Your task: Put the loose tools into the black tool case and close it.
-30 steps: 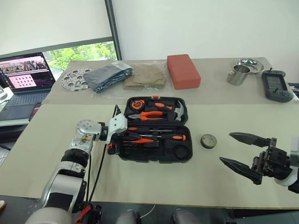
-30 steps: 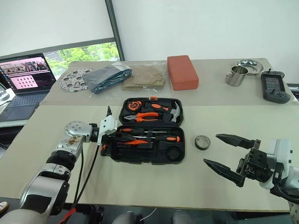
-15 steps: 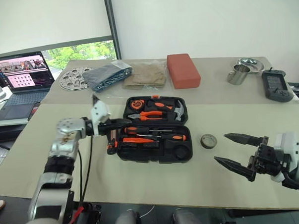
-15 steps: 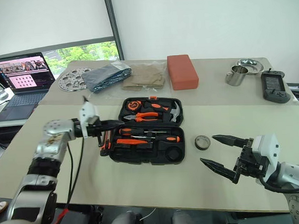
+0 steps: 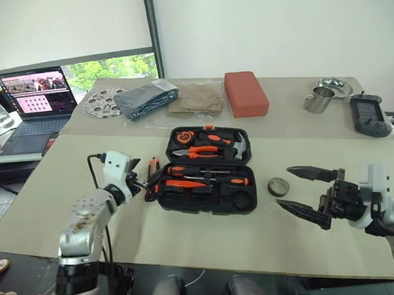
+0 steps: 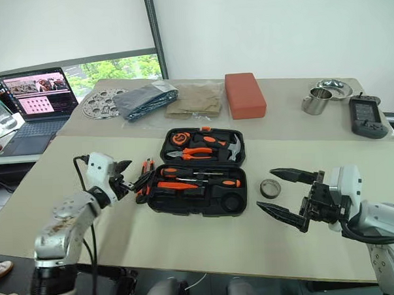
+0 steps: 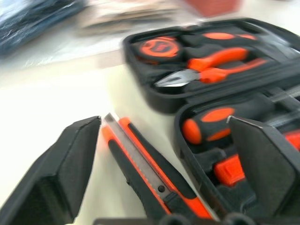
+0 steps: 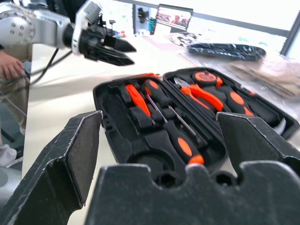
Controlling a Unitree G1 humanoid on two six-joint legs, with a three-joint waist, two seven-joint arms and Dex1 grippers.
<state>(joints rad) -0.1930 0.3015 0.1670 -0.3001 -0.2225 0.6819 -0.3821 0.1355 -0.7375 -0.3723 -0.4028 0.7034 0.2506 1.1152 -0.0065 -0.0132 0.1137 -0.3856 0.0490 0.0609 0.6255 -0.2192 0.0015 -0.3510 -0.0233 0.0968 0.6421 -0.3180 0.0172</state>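
The black tool case (image 5: 207, 178) is seen lying open on the beige table (image 5: 188, 236), screwdrivers (image 5: 208, 182) seated inside. The utility knife (image 7: 150, 171) is left on the table beside the case, framed by the spread, empty left gripper (image 5: 141, 182). The tape roll (image 5: 277, 186) is placed near the wide-spread, empty right gripper (image 5: 292, 190).

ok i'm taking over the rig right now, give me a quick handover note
Left gripper: jaws open, empty, by the case's left edge.
Right gripper: jaws open, empty, near the tape roll.
Tool case: open on the table, two screwdrivers slotted in.
Left to do: utility knife lies on the table left of the case, and the tape roll right of it. Put both in, then close the lid.
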